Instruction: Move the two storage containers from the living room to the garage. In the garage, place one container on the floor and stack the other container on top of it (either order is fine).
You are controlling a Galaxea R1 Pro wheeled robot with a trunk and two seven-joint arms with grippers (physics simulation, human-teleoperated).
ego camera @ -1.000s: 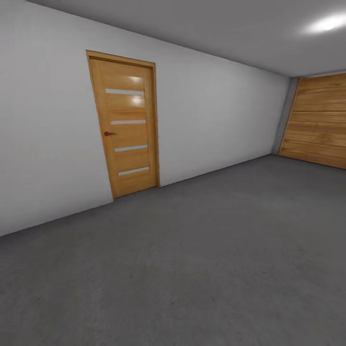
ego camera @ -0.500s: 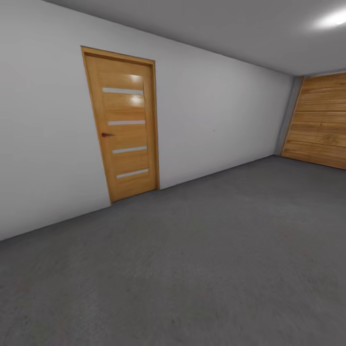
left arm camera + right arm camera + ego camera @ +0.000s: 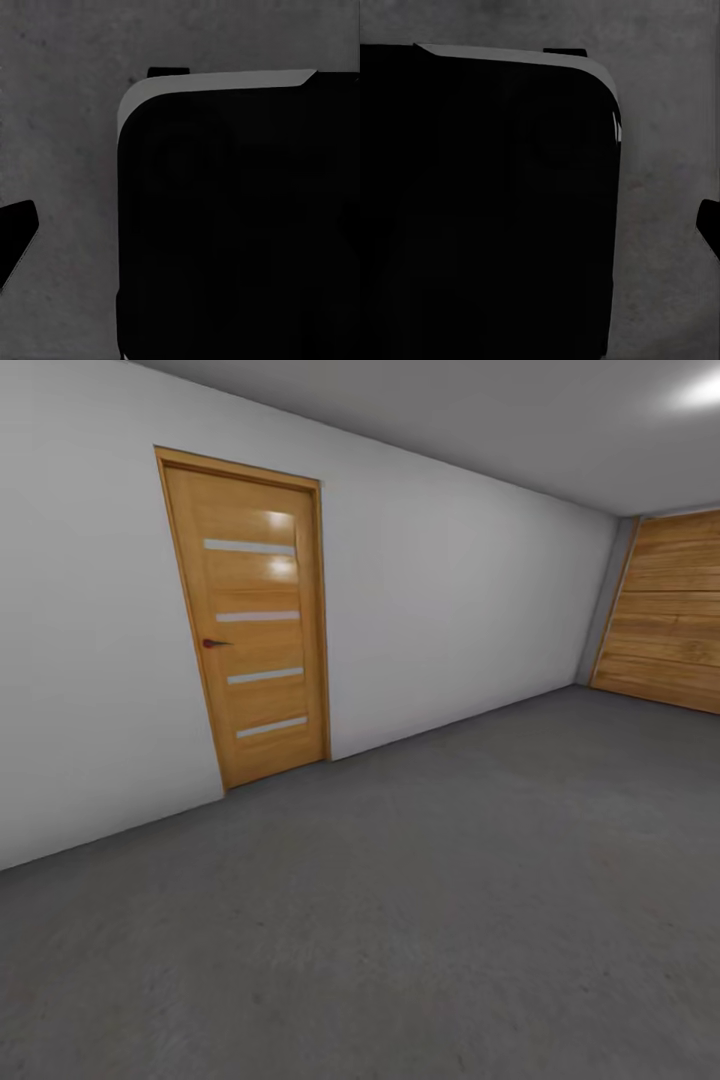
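**Across the garage, no bins showing**

Robot is facing the wooden door [image 3: 250, 625] over the concrete floor [image 3: 450, 890], probably heading off for the containers. Wrist cameras are looking down past a dark body [image 3: 240, 225]; finger spread I cannot tell.

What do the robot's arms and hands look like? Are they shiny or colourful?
Not colourful. In the left wrist view there is a big black block with rounded corners and a thin pale grey edge on one side, above the grey concrete floor. The right wrist view shows a matching black block. Small black tips poke in at the picture edges. No cables or markings show.
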